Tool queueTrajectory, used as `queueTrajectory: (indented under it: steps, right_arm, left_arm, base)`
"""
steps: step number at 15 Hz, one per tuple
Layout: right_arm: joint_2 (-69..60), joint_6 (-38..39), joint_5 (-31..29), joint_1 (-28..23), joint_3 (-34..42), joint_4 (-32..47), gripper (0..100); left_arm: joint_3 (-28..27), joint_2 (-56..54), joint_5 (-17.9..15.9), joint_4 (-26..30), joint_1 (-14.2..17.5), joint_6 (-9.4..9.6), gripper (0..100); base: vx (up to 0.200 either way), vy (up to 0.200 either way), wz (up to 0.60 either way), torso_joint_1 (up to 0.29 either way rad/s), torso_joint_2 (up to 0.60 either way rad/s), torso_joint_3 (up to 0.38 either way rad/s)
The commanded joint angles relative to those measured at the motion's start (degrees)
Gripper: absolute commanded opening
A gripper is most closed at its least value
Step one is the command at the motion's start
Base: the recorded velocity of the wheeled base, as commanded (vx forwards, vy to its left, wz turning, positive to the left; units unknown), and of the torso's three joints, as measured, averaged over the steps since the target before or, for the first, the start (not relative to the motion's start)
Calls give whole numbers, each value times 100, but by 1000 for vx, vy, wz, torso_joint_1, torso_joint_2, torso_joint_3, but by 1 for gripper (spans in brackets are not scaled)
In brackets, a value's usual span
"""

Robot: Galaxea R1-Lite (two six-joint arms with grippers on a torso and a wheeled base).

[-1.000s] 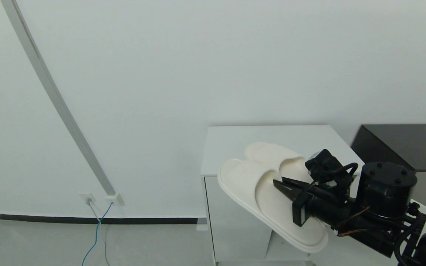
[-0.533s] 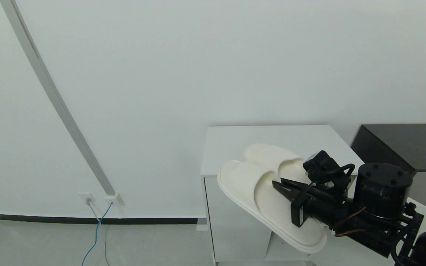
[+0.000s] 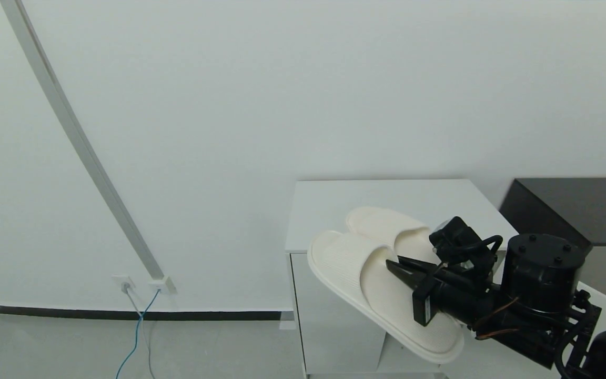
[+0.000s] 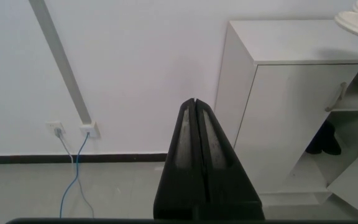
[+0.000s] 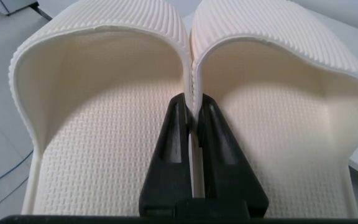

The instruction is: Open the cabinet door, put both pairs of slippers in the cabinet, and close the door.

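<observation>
Two white slippers, one pair of slippers [image 3: 358, 263] side by side, hang in the right gripper [image 3: 393, 265]. Its black fingers [image 5: 176, 124] are drawn almost together, with only a thin slit between them. They pinch the ribbed inner edges of the two straps where those edges meet, so both slippers [image 5: 98, 130] are carried by that one grip. The pair is off the ground and tilted, toes raised and heels lower. The toes lie over the near edge of the white cabinet [image 3: 387, 197]; whether they touch its top cannot be told.

The left gripper [image 4: 194, 103] is low, pointing toward the cabinet [image 4: 291, 118] and the wall. Its fingers are pressed flush against each other with nothing between them.

On the cabinet's front, one panel with a handle [image 4: 337, 96] stands closed. Just beside it an open compartment shows shelves, with something dark [image 4: 325, 140] on a lower one.

Farther back on the white wall are two sockets [image 3: 124, 284] near the floor, a blue cable [image 3: 134, 337] hanging from them, and a grey strip [image 3: 71, 131] running up at a slant. A dark piece of furniture [image 3: 571, 205] stands to the right of the cabinet.
</observation>
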Motion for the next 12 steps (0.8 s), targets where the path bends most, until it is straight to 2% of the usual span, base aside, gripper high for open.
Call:
queueTrajectory:
  steps: [1, 12]
  right_arm:
    - [16, -8, 2, 4, 0, -1, 0]
    - [16, -8, 28, 13, 115, -19, 0]
  left_arm:
    - [2, 0, 4, 2, 1, 2, 0]
    - [2, 9, 4, 2, 1, -7, 0]
  base:
    - [0, -200, 0, -12, -2, 7]
    - [0, -200, 0, 5, 2, 1]
